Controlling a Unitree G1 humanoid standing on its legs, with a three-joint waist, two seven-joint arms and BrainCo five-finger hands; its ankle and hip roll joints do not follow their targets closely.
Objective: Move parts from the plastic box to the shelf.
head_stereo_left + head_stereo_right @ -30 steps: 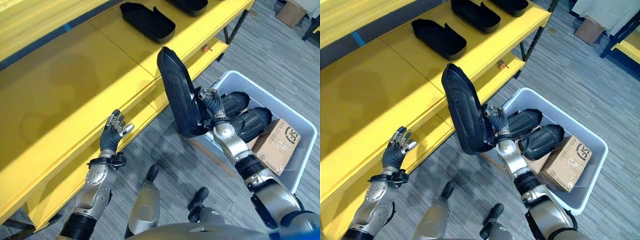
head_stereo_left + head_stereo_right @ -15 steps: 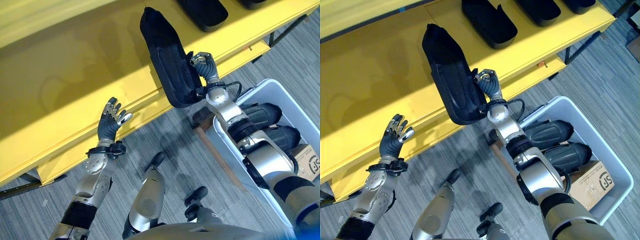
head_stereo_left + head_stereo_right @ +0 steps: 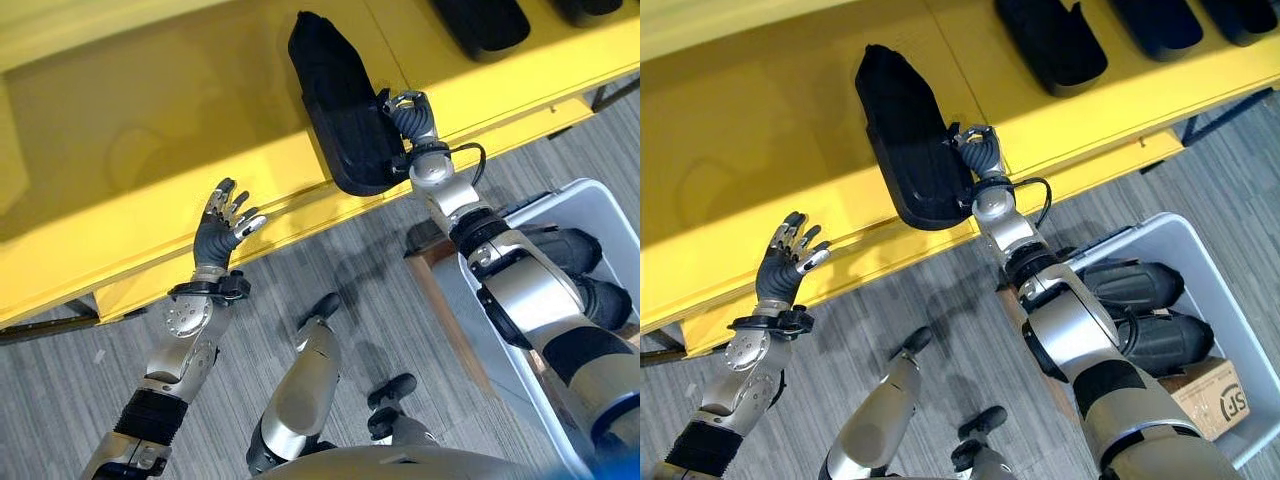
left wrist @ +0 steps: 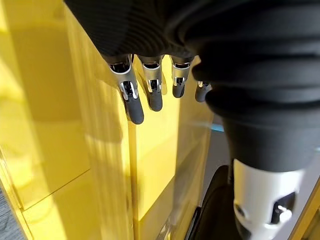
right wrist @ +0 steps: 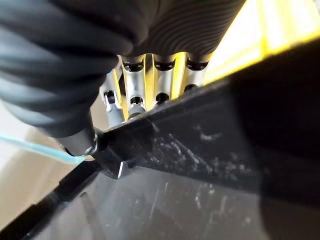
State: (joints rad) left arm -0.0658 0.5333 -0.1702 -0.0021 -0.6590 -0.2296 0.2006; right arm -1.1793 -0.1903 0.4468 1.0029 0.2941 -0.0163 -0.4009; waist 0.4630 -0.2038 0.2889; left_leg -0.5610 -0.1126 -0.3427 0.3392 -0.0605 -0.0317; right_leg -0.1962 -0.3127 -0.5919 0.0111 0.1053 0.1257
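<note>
My right hand (image 3: 412,118) is shut on the rim of a long black moulded part (image 3: 335,105), which hangs tilted over the front of the yellow shelf (image 3: 150,170). In the right wrist view my fingers (image 5: 162,82) curl over the part's edge (image 5: 200,135). The grey plastic box (image 3: 1200,260) stands on the floor at the right with more black parts (image 3: 1135,285) in it. By the shelf's front edge, my left hand (image 3: 222,225) is open with fingers spread, holding nothing.
Other black parts (image 3: 1050,40) lie in a row on the shelf to the right of the held one. A cardboard carton (image 3: 1220,400) sits in the box's near corner. Grey carpet floor lies between shelf and box.
The right hand has carried the black part from beside the box to over the shelf. My view has turned towards the shelf. The left hand stays open by the shelf edge.
</note>
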